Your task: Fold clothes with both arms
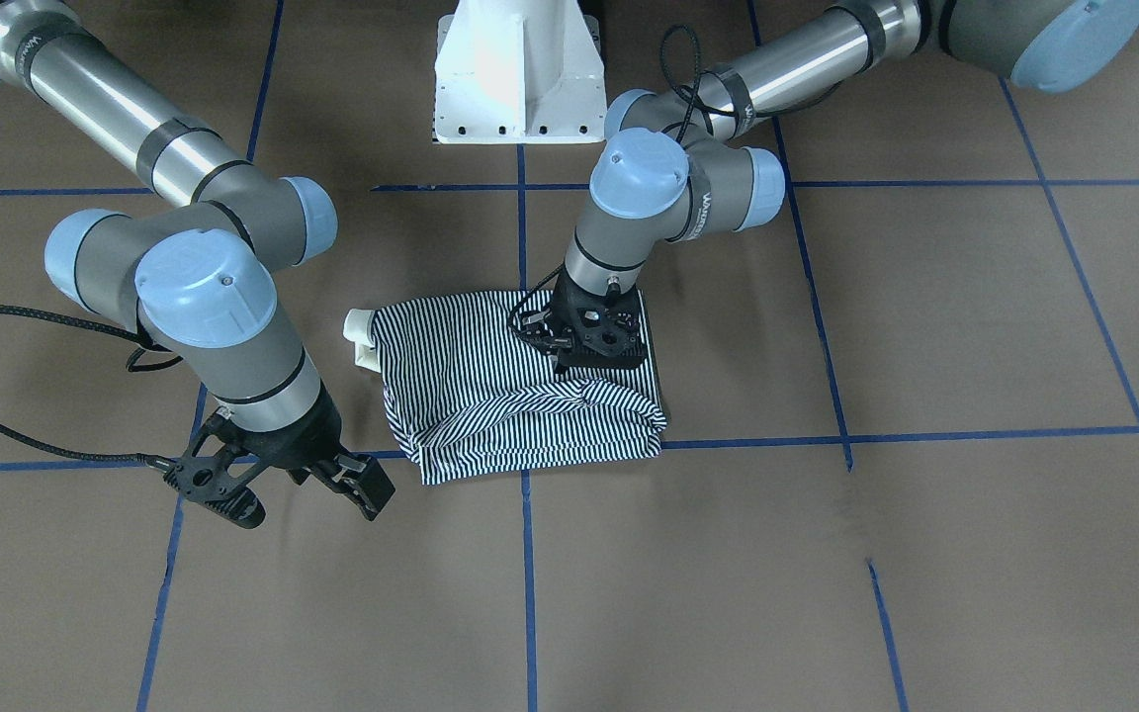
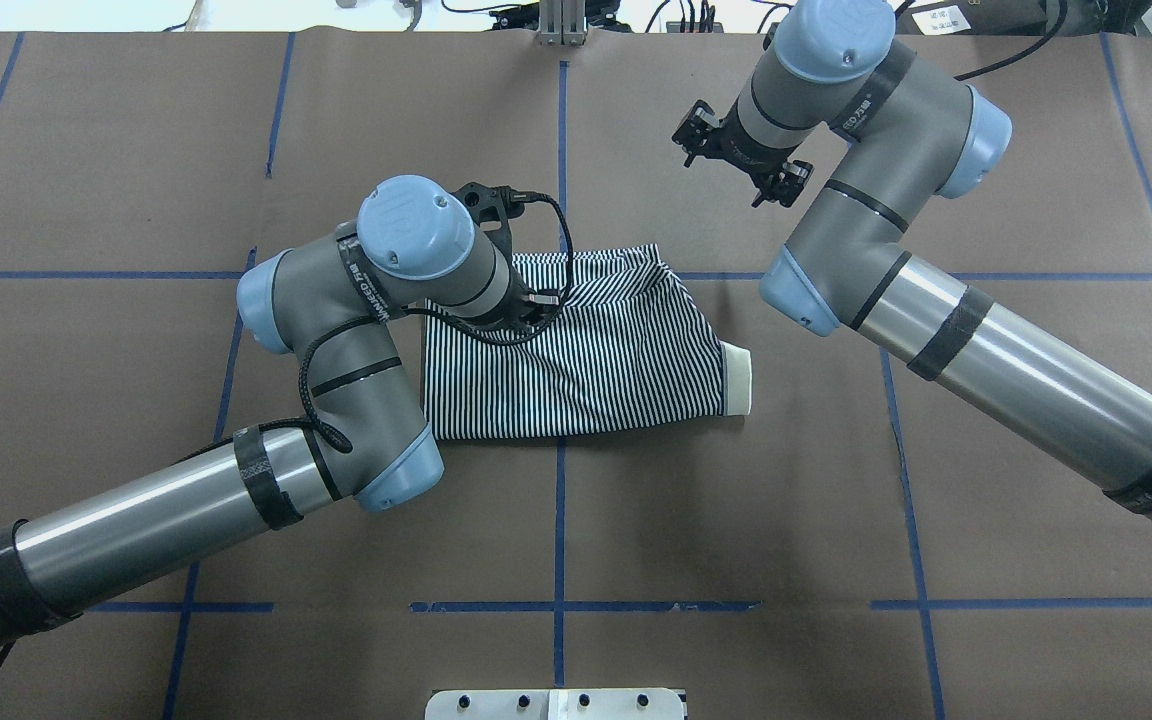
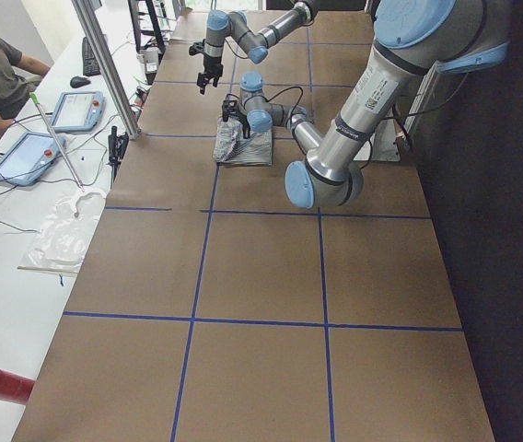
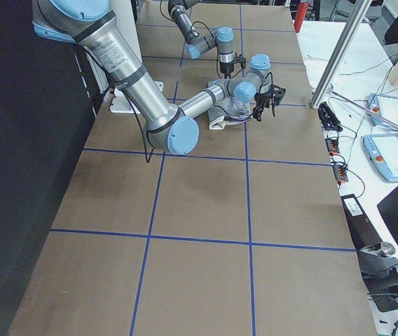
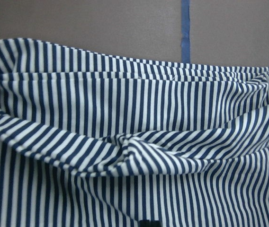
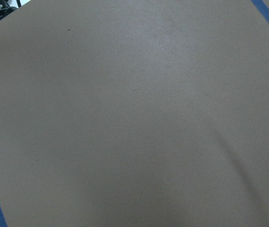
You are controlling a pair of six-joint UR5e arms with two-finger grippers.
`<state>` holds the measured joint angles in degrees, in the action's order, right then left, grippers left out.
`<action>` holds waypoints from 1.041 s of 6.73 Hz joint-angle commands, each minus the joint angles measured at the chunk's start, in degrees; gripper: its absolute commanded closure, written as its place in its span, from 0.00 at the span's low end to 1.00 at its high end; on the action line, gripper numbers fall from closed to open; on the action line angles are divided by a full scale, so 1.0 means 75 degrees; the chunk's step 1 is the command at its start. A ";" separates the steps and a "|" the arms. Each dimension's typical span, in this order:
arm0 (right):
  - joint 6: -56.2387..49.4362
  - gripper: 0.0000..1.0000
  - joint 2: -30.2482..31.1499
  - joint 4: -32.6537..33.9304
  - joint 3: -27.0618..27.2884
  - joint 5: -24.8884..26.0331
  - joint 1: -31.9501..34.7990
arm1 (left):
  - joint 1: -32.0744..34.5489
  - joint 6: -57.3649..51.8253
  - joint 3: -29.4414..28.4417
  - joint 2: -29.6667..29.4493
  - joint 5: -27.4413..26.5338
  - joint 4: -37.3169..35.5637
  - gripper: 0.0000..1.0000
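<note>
One striped shirt point(image 1: 490, 396) — left pincer point(image 1: 586, 339) above

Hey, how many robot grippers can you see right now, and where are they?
2. The left gripper sits down on the striped shirt, its jaws hidden. The right gripper hangs open over the table, apart from the shirt.

Brown table point(image 2: 736, 500) — blue tape grid point(image 2: 558, 520)
</note>
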<state>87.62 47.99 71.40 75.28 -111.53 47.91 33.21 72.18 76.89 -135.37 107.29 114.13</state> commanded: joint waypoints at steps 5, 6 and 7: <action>-0.0010 0.00 0.0479 0.0065 0.0591 -0.0047 -0.0026 | 0.1827 -0.1207 -0.1616 -0.0526 0.0247 0.1001 1.00; -0.0266 0.00 0.0724 0.0065 0.0627 -0.0303 0.0369 | 0.2317 -0.1883 -0.1024 0.0159 0.0981 0.0990 1.00; -0.1243 0.00 0.1237 0.0077 0.0917 -0.0700 0.0884 | 0.2833 -0.2655 -0.0171 0.1059 0.1348 0.0989 1.00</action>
<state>84.51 53.69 71.88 80.33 -113.89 50.65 50.16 58.37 69.45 -134.09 113.49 121.58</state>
